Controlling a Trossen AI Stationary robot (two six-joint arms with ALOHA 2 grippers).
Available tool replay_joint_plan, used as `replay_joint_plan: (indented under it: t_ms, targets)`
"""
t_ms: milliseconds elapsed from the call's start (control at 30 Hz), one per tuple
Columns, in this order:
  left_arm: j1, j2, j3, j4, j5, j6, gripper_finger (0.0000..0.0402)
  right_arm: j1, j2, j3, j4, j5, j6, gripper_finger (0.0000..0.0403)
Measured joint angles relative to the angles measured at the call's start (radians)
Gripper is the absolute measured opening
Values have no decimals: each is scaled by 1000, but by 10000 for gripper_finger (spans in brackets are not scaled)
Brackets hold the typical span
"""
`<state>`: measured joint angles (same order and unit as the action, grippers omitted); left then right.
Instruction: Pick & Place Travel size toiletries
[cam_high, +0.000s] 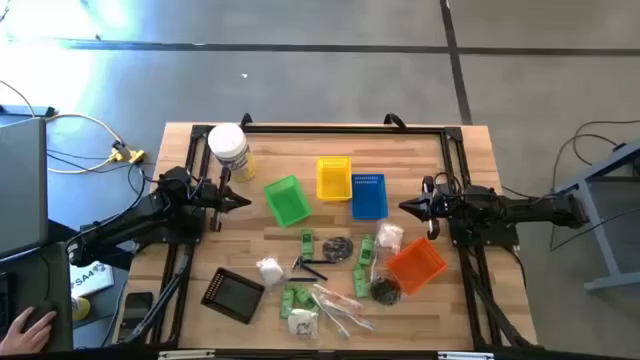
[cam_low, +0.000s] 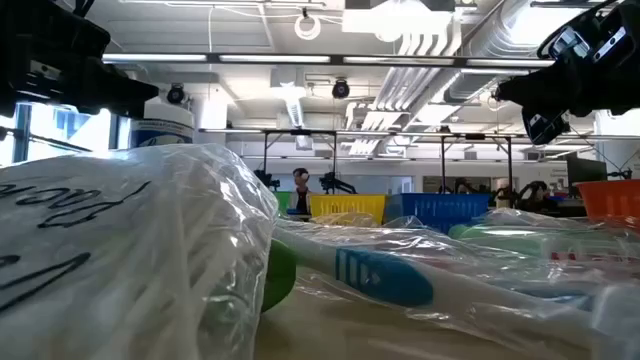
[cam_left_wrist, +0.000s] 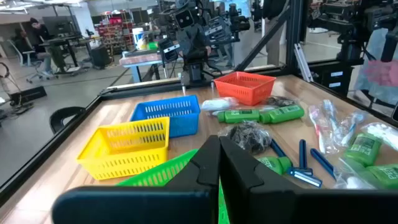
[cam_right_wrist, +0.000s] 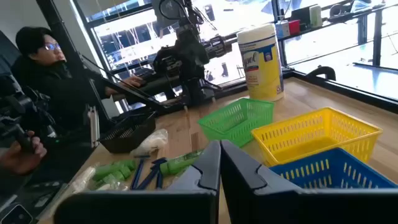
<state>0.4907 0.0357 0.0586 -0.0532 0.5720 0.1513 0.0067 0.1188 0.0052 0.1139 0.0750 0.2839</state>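
Note:
The toiletries lie scattered on the near half of the table: green tubes (cam_high: 365, 250), a dark round piece (cam_high: 337, 247), thin black sticks (cam_high: 312, 266), white packets (cam_high: 269, 268) and clear-wrapped toothbrushes (cam_high: 335, 304). The left wrist view shows green tubes (cam_left_wrist: 260, 114) and blue-handled sticks (cam_left_wrist: 303, 163). My left gripper (cam_high: 246, 201) hovers shut at the table's left, beside the green basket (cam_high: 287, 200). My right gripper (cam_high: 404, 207) hovers shut at the right, next to the blue basket (cam_high: 369, 194). Neither holds anything.
A white jar with a yellow label (cam_high: 229, 150) stands at the far left. A yellow basket (cam_high: 334, 178) sits between the green and blue ones, an orange basket (cam_high: 416, 264) to the right, a black tray (cam_high: 233, 293) near left. A person (cam_right_wrist: 50, 74) sits beyond the table's left side.

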Motion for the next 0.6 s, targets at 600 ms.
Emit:
replay_joint_plan:
  t_ms: [600]
  targets:
    - [0,0,0,6,0,0,0,0,0,0,17,0,0,3]
